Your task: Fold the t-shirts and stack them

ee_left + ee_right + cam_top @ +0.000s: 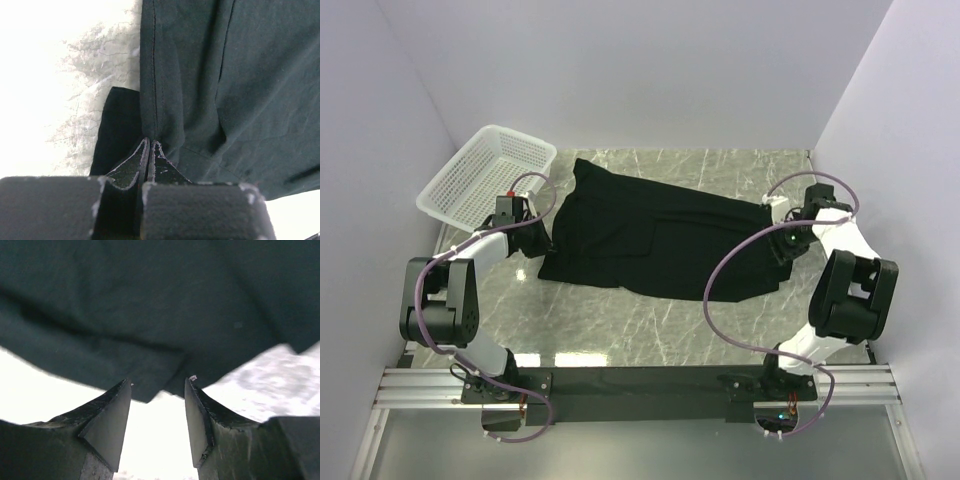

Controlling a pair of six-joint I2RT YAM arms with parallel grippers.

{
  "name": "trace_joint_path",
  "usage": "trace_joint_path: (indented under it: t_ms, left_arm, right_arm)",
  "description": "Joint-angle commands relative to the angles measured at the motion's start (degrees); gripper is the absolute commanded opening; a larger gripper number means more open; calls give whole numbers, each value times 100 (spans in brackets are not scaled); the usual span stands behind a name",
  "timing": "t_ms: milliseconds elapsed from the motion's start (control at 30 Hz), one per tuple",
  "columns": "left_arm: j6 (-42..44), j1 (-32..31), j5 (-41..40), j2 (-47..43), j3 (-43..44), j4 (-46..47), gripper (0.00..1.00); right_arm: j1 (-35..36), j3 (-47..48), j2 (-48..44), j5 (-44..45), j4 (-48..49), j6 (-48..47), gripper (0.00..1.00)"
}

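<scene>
Left jaws are closed on the hem of the t-shirt (210,90), right at their tips. Right jaws are held open, with the cloth edge just ahead and ungripped. The t-shirt is spread on the desk (650,330). Risk: if it is pulled from one side only, the cloth gets dragged and bunched.

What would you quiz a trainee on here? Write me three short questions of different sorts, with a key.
1. True or false: the black t-shirt lies inside the white basket.
2. Which gripper stands open? A: left gripper. B: right gripper. C: both.
3. Fill in: in the top view, the basket stands to the t-shirt's ____.
Key: 1 false; 2 B; 3 left.
</scene>
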Motion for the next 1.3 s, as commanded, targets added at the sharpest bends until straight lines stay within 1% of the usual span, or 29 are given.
trace_joint_path:
  t_ms: [0, 33, 67, 100, 133, 200, 233, 300, 333, 400, 433, 533, 567, 667, 1033, 1133, 1200, 1233, 1267]
  left_arm:
    - [71, -4, 163, -8, 91, 105, 1]
    - [80, -4, 155, -8, 91, 105, 1]
    - [89, -4, 154, -17, 91, 96, 1]
    - [80, -4, 146, -8, 99, 70, 1]
    - [97, -4, 154, -8, 100, 78, 1]
    - [97, -4, 163, -17, 100, 70, 1]
    - [106, -4, 155, -26, 100, 70, 1]
    - [97, -4, 172, 0, 82, 79, 1]
    - [97, -4, 181, 1, 82, 79, 1]
    - [89, -4, 198, 9, 82, 87, 1]
    - [89, -4, 216, 9, 82, 96, 1]
    - [97, -4, 242, 44, 100, 96, 1]
    - [89, -4, 242, 53, 91, 96, 1]
    - [98, -4, 216, 10, 73, 70, 1]
    - [97, -4, 225, 0, 47, 79, 1]
    - [132, -4, 207, 1, 47, 44, 1]
    - [133, -4, 216, 9, 47, 35, 1]
    - [141, -4, 216, 9, 47, 35, 1]
    - [150, -4, 207, 1, 47, 26, 1]
  right_arm:
    - [30, 86, -496, 196, 695, 694, 54]
    - [30, 77, -706, -319, 520, 378, 53]
    - [30, 94, -786, -646, 170, -103, 52]
    - [30, 86, -918, -876, -686, -1283, 49]
    - [56, -97, -997, -1017, -938, -1686, 48]
    - [126, -387, -1103, -879, -1247, -2389, 46]
    - [136, -693, -1217, -783, -1257, -2541, 47]
    - [179, -1020, -1453, -641, -1118, -2875, 50]
    - [223, -1318, -1533, -580, -1029, -2946, 51]
    - [372, -1557, -1709, -439, -810, -3069, 53]
    - [573, -1758, -1736, -369, -722, -3079, 53]
    - [960, -2110, -1710, -18, -116, -2878, 53]
    - [1031, -2181, -1701, 44, 251, -2694, 54]
    - [1278, -2261, -1517, 299, 762, -2369, 56]
    - [1419, -2358, -1192, 625, 1239, -2165, 56]
    - [1489, -2410, -1095, 625, 1195, -2130, 52]
    - [1489, -2454, -1077, 625, 1204, -2121, 46]
    - [1489, -2437, -1077, 607, 1178, -2104, 42]
    - [1489, -2393, -1077, 520, 1004, -2069, 31]
